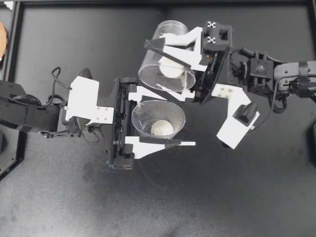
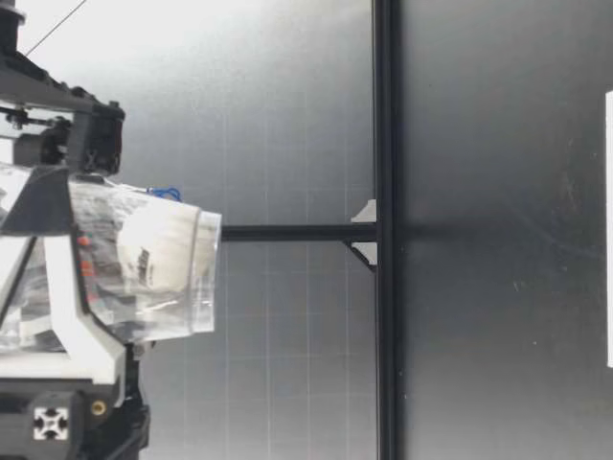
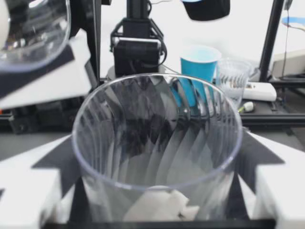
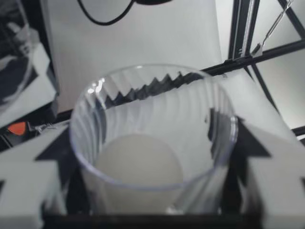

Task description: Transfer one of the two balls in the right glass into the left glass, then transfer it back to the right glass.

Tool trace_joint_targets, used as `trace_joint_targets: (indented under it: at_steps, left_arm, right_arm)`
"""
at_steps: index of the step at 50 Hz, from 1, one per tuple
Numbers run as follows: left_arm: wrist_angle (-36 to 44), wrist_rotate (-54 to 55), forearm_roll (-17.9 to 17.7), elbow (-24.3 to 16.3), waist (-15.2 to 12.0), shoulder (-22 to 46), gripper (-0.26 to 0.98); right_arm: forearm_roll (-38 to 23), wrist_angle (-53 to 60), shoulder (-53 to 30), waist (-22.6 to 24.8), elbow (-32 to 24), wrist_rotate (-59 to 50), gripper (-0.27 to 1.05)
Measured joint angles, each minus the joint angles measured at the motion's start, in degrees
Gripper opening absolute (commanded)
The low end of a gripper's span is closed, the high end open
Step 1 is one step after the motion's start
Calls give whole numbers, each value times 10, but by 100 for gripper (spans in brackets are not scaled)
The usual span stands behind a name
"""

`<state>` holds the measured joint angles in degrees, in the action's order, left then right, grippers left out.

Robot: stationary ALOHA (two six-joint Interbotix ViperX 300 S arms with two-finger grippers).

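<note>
My left gripper [image 1: 160,118] is shut on an upright clear glass [image 1: 158,121] with one white ball [image 1: 162,129] at its bottom. Just behind it, my right gripper [image 1: 159,66] is shut on a second clear glass [image 1: 165,59], tilted with its mouth toward the left glass, and a white ball [image 1: 172,69] lies near its rim. In the left wrist view the glass [image 3: 157,143] fills the space between the fingers, with the ball [image 3: 159,205] low inside. In the right wrist view the ball [image 4: 138,162] rests in the held glass [image 4: 152,129]. The low view shows the tilted glass [image 2: 144,268] and its ball [image 2: 158,251] high above the table.
A black frame rail [image 2: 385,287] runs along the table's far side. In the left wrist view a blue cup [image 3: 200,64] and a clear cup [image 3: 233,76] stand beyond the table. An orange object [image 1: 2,39] sits at the table's far left corner.
</note>
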<state>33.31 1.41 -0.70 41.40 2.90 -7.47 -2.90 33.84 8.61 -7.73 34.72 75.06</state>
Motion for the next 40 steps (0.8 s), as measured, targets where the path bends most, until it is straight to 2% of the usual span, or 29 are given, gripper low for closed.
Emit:
trace_joint_targets:
  at_steps: [24, 40]
  left_arm:
    - [0, 0, 1, 0, 0, 0, 63]
    - [0, 0, 0, 0, 1, 2, 63]
  right_arm:
    - [-2, 30, -17, 2, -7, 73, 52]
    - [-1, 33, -17, 8, -7, 78, 52]
